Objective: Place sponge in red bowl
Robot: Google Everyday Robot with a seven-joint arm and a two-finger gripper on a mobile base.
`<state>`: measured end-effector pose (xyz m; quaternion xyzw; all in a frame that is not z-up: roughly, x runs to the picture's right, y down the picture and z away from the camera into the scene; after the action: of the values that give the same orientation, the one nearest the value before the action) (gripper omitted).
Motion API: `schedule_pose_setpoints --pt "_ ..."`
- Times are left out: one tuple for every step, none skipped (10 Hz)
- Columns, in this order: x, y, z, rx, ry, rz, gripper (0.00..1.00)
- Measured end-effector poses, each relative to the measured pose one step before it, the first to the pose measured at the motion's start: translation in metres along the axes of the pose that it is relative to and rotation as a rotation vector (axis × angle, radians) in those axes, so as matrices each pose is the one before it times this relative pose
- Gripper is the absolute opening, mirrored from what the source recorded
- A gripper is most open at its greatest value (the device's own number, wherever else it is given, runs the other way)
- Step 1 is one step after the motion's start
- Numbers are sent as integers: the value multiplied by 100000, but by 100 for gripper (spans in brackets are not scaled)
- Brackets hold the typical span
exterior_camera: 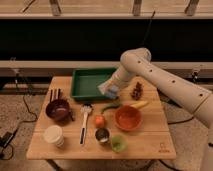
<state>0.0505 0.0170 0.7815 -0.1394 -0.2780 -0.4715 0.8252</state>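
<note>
My gripper (110,91) hangs over the front right corner of the green tray (90,83), at the end of the white arm that reaches in from the right. It is shut and empty, its grey-blue end held above the table. The red bowl (128,118), wide and orange-red, stands on the wooden table in front of the gripper and a little to the right. It looks empty.
A maroon bowl (58,110) and dark chopsticks (54,94) are at the left. A white cup (53,135), a spoon (85,121), an orange (99,121), a metal cup (102,135) and a green cup (118,144) stand in front. A banana (139,104) and a dark cluster (136,91) lie near the red bowl.
</note>
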Motion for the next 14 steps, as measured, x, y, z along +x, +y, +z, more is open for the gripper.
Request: schedule_pose_setpoints --pt "34 39 68 -303 179 -114 0" --pt "-91 -13 178 -985 -208 -515 0" --pt "-304 353 273 -937 -473 -56 0" --pt "-1184 1536 430 -2003 -735 839 0" --pt "-831 722 160 -598 -509 529 0" --pt "-1380 1214 125 -720 -637 914 0" --pt "-1508 1138 45 -512 -712 629 0" --pt "-1846 1507 -72 -727 -707 780 0" --pt "-1221 735 24 -483 -519 168 1" --pt "-780 837 228 -1072 -345 817 6" --pt "-510 810 702 -1163 -615 1576 16" --pt "0 992 732 -1085 -498 2725 26" --pt "350 913 336 -1050 248 2150 34" --pt "651 1015 117 -1364 564 2855 46"
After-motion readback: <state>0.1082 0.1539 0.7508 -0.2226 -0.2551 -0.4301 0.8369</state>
